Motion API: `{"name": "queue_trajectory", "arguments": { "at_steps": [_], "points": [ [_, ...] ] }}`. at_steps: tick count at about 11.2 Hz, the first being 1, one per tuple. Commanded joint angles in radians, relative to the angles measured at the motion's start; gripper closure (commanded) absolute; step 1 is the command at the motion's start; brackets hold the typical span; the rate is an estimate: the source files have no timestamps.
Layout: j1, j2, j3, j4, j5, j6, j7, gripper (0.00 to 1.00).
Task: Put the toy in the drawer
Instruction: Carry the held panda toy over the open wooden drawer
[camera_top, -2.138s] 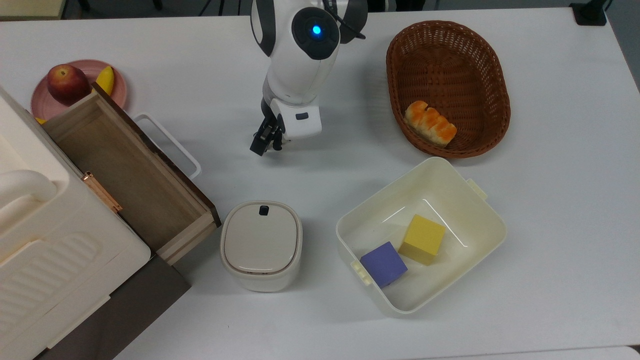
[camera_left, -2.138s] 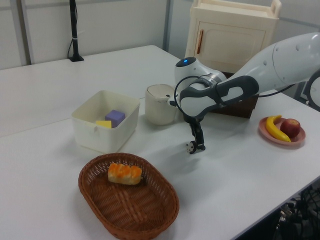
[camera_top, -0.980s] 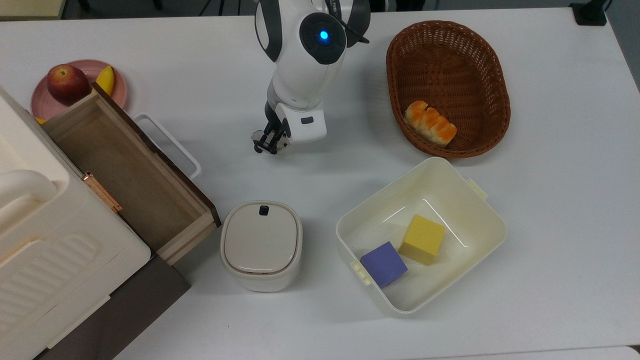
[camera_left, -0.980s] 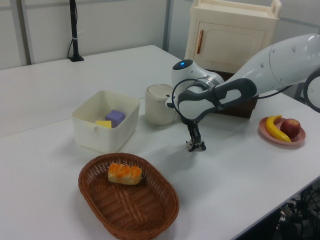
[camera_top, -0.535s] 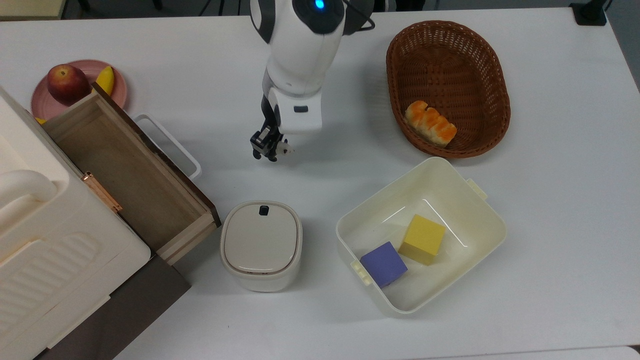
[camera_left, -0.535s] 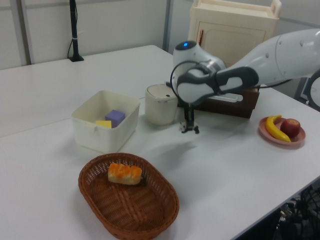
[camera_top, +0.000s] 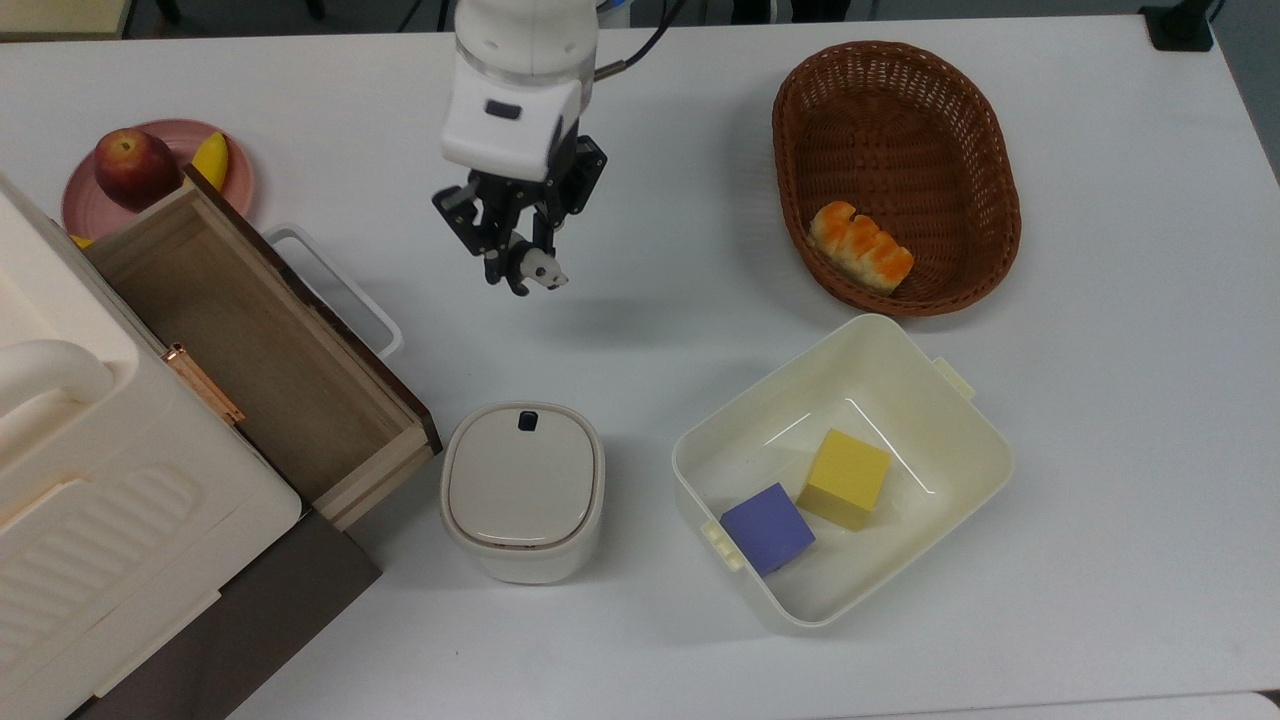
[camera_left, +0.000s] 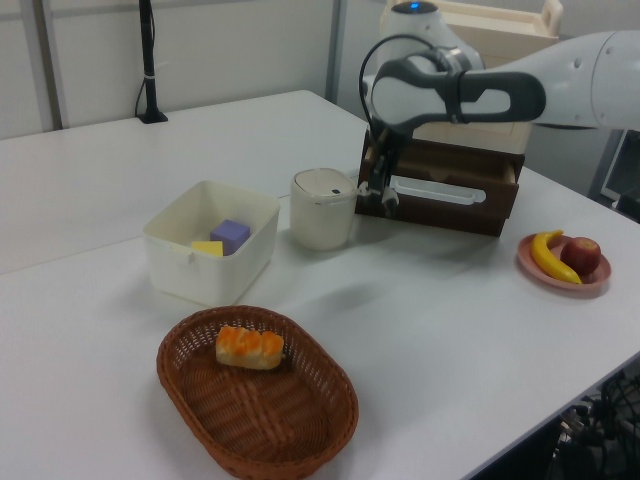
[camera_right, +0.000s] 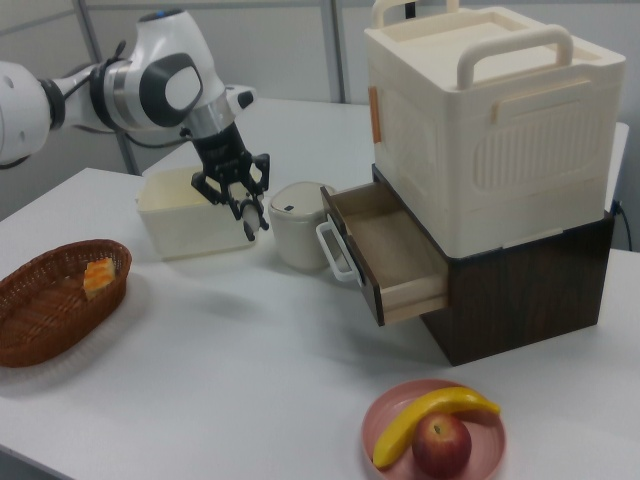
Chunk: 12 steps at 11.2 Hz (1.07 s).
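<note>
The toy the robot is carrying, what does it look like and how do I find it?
Start at the big white robot arm over the table and follow it down to its black hand. Pinched there, in the air, is the toy: a tiny black-and-white panda figurine. It is far smaller than the purple cube and yellow cube in the cream tub.

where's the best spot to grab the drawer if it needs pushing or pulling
Likely the white loop handle on the drawer front. It stands off the dark panel, leaving a gap for a finger. Come from the open table side, the top view's right.
</note>
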Motion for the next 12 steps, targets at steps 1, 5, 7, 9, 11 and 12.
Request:
{"name": "queue_trajectory", "arguments": {
  "at_steps": [1, 5, 7, 9, 11, 12],
  "points": [
    [-0.053, -0.010, -0.012, 0.077, 0.065, -0.033, 0.144, 1.00],
    [-0.131, 0.004, -0.051, 0.123, 0.095, 0.058, 0.164, 1.00],
    [-0.175, 0.024, -0.054, 0.128, 0.095, 0.097, 0.178, 1.00],
    [-0.214, 0.059, -0.057, 0.169, 0.094, 0.114, 0.196, 1.00],
    [-0.240, 0.076, -0.058, 0.180, 0.092, 0.169, 0.202, 1.00],
    [-0.242, 0.081, -0.067, 0.179, 0.091, 0.184, 0.204, 1.00]
  ]
}}
